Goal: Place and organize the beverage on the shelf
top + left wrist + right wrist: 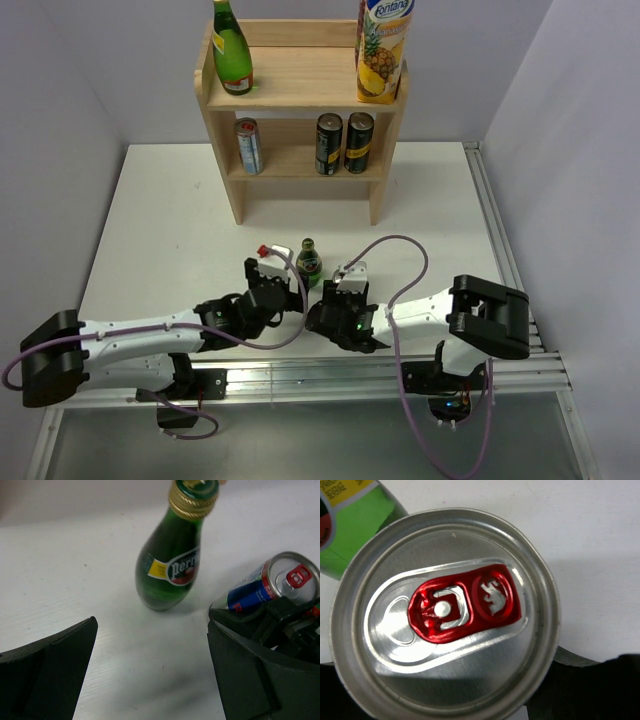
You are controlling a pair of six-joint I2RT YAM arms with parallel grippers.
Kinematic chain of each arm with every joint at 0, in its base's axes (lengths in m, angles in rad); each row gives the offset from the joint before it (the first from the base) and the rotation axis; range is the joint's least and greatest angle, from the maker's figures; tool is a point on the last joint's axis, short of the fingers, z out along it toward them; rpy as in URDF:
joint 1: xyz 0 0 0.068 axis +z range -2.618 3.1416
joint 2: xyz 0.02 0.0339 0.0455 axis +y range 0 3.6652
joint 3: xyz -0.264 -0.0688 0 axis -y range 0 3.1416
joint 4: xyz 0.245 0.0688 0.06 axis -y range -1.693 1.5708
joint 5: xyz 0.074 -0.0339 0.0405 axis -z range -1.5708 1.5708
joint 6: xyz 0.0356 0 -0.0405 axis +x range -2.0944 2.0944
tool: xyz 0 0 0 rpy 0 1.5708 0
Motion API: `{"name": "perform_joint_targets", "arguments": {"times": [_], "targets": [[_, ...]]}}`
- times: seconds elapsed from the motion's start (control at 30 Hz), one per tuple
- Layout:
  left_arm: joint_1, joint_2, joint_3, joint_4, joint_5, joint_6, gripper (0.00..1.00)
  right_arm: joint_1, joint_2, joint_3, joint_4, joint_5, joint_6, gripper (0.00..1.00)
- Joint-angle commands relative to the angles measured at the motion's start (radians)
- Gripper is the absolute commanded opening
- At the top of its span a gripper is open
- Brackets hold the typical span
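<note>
1. The tabletop (180, 220) offered open room on both sides of the arms.
2. The shelf (300, 80) stood at the far edge. It had free board mid-top behind a low rim, plus a gap on the lower tier.
3. The left hand (152, 630) gaped empty toward the bottle (172, 560). The right hand (325, 300) was clamped on the can (280, 582).
4. The bottle stood upright between the hands. It was probably glass, so likely slick, breakable and easily tipped, and best taken at the belly.
5. The can sat near the bottle. It was probably smooth and thin-walled, so a gentle mid-body hold suited it.
</note>
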Motion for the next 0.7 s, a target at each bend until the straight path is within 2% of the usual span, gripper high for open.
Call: {"name": "perform_joint_targets", "arguments": {"times": [0.0, 0.3, 0.67], "targets": [[-0.042, 0.059, -0.007, 0.11, 0.018, -0.032, 0.99, -0.007, -0.03, 0.025, -0.087, 0.058, 0.068, 0.0], [-0.073, 0.22, 0.007, 0.225, -0.019, -0.016, 0.99, -0.007, -0.082, 0.003, -0.111, 0.064, 0.08, 0.0], [-0.033, 0.458, 0.076, 0.416, -0.056, 0.059, 0.99, -0.007, -0.172, -0.041, -0.124, 0.058, 0.067, 0.0]]}}
